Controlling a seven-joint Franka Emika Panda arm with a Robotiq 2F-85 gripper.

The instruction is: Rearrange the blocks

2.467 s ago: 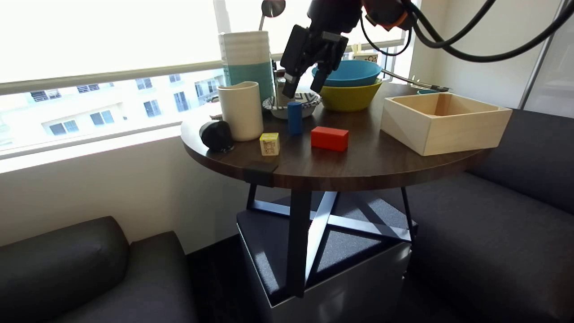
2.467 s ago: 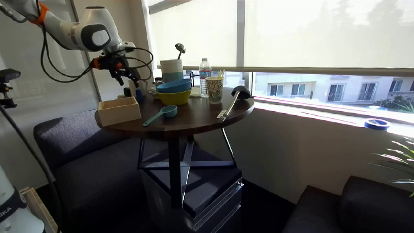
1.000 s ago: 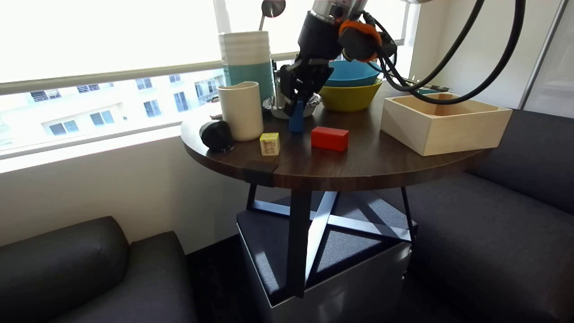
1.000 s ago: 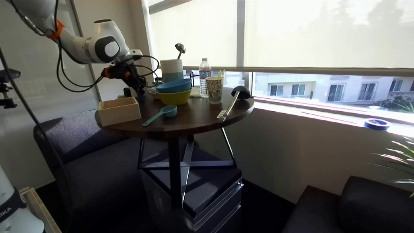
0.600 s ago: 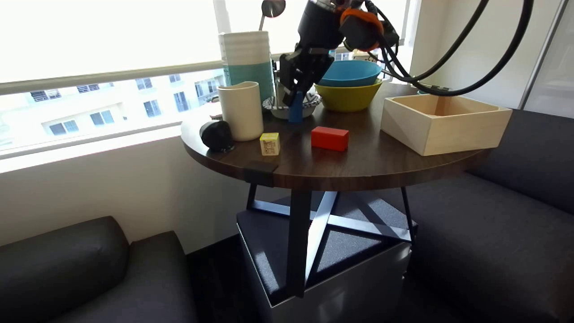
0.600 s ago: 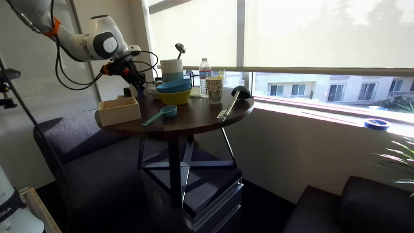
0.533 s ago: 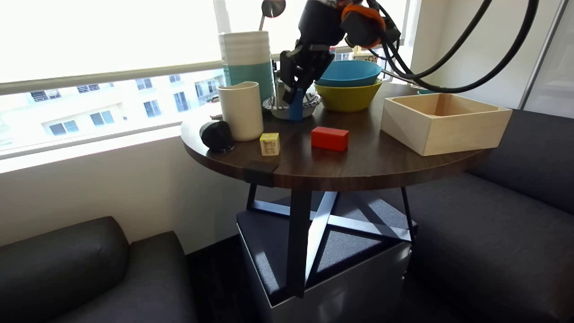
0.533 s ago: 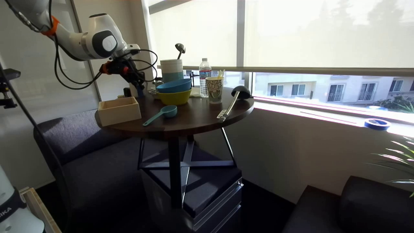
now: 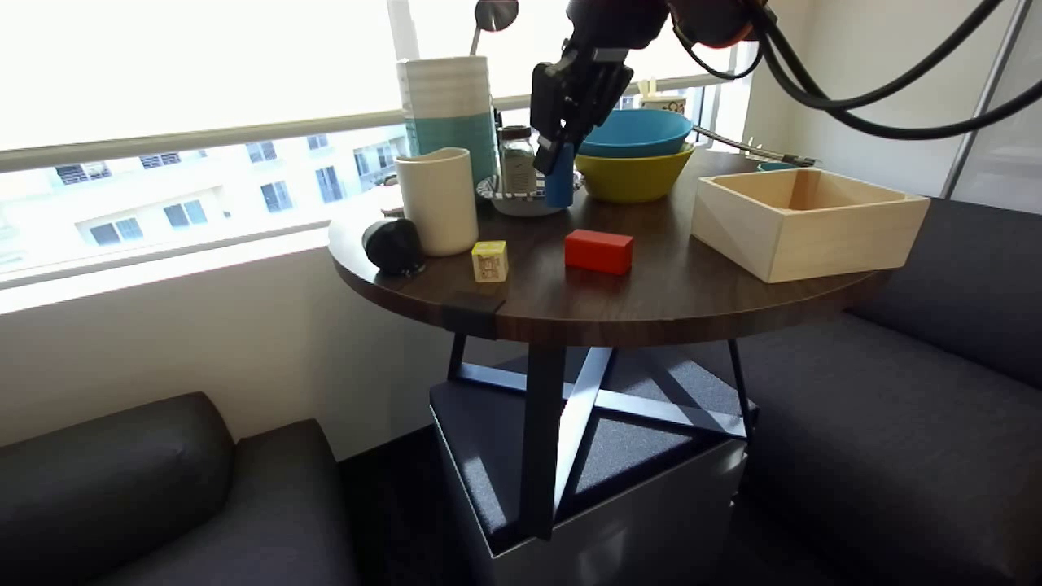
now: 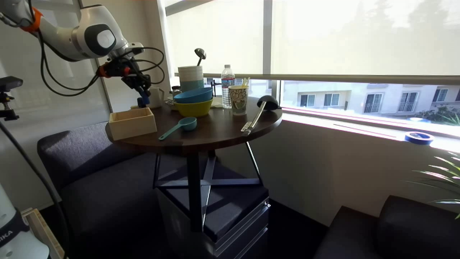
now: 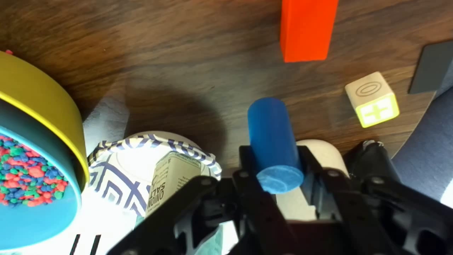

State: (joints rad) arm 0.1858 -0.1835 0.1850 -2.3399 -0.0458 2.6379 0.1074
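Gripping the blue cylindrical block (image 9: pixel 559 183), the gripper (image 11: pixel 275 157) is pressing its jaws against both sides and holding it above the round dark-wood tabletop (image 9: pixel 676 285). On that grained surface the red block (image 9: pixel 598 251) is lying on a long face, and the yellow-topped cube (image 9: pixel 489 264) is sitting close to the edge, near the tall white mug (image 9: pixel 438 203). The pale wooden box (image 9: pixel 737 228) is standing well apart from the cube, with the red block lying between them. The blue bowl (image 9: pixel 651 147) is nesting in the yellow bowl (image 9: pixel 643 183) and holding colored pellets (image 11: pixel 32 173). The teal measuring scoop (image 10: pixel 188 124) is lying near the box. Bright light is falling on the window sill (image 10: pixel 316 119), where a roll of blue tape (image 10: pixel 419 138) is resting. Above it a roller shade (image 10: pixel 359 39) is hanging. Beneath the tabletop, a drawer cabinet (image 10: pixel 248 230) is standing, and a dark upholstered seat (image 9: pixel 895 407) is stretching beside it.
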